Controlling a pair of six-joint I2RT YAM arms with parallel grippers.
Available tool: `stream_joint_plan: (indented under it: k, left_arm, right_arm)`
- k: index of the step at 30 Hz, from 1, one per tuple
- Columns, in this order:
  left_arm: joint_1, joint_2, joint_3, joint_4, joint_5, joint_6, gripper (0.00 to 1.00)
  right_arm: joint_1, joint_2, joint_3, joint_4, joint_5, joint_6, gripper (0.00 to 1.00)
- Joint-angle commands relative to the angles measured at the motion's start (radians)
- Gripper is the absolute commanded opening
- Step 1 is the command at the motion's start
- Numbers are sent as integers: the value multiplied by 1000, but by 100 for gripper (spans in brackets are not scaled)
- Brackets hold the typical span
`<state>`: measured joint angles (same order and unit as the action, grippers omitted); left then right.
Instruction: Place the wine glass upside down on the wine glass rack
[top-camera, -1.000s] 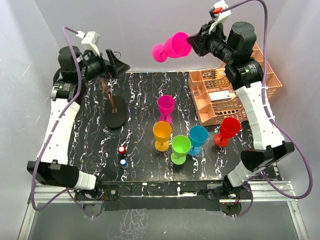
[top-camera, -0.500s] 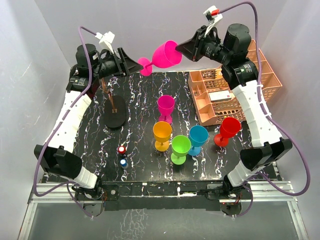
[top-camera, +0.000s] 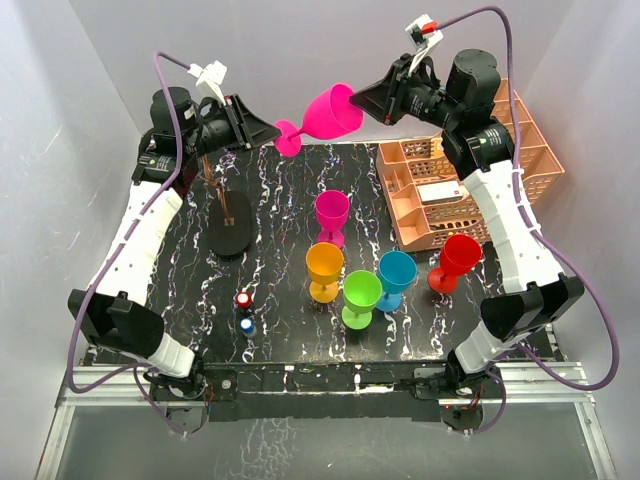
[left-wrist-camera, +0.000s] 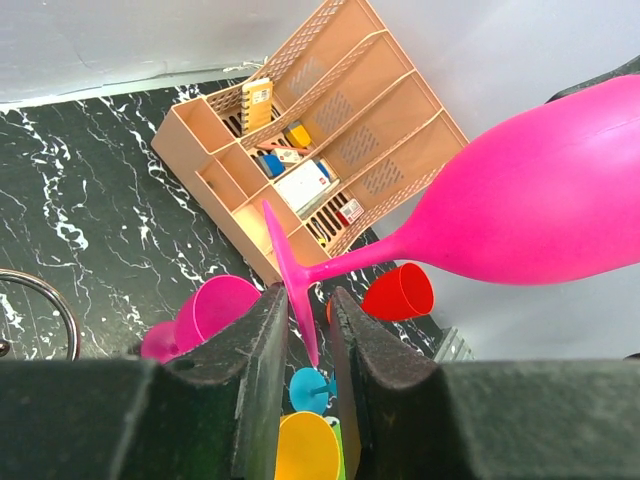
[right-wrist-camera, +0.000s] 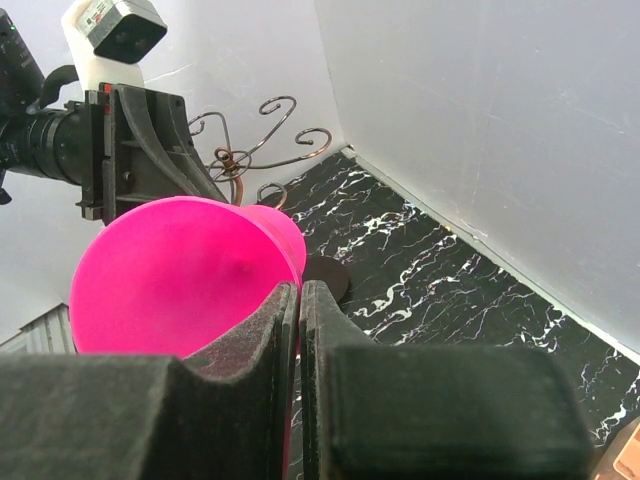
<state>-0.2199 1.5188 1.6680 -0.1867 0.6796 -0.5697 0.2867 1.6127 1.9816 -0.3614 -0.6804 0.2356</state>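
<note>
Pink glass (top-camera: 330, 110) between 2 hands
The right hand (top-camera: 360, 99) grips its rim at 12 o'clock; the left hand (left-wrist-camera: 306, 300) sits loose around its foot.

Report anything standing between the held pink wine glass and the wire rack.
Nothing loose does. The right claw pinches the rim of the wine glass in mid-air, and its foot sits between the fingers of the left claw. The wine glass rack stands below that claw; the other glasses are lower, nearer the arm bases.
</note>
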Motion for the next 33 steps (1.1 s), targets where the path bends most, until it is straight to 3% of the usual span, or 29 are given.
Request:
stream_joint_plan:
  k: [1, 11, 21, 24, 29, 31, 33]
  left_arm:
    - [-7, -21, 1, 38, 25, -12, 20]
    - [-6, -22, -10, 33, 27, -27, 21]
    - [-7, -22, -21, 27, 15, -21, 29]
    - [-7, -23, -23, 30, 17, -21, 21]
    - [-6, -26, -22, 31, 17, -16, 0]
    - [-6, -32, -19, 26, 11, -3, 0]
    - [-6, -41, -16, 16, -2, 22, 0]
  right_arm:
    - [6, -30, -2, 64, -12, 5, 8]
    - [6, -31, -1, 72, -20, 6, 8]
    - [6, -29, -2, 73, -33, 7, 8]
    - [6, -30, -4, 74, -31, 3, 8]
    - [6, -32, -15, 74, -26, -3, 8]
    - [6, -35, -23, 77, -23, -11, 9]
    - [6, -41, -36, 76, -23, -25, 19]
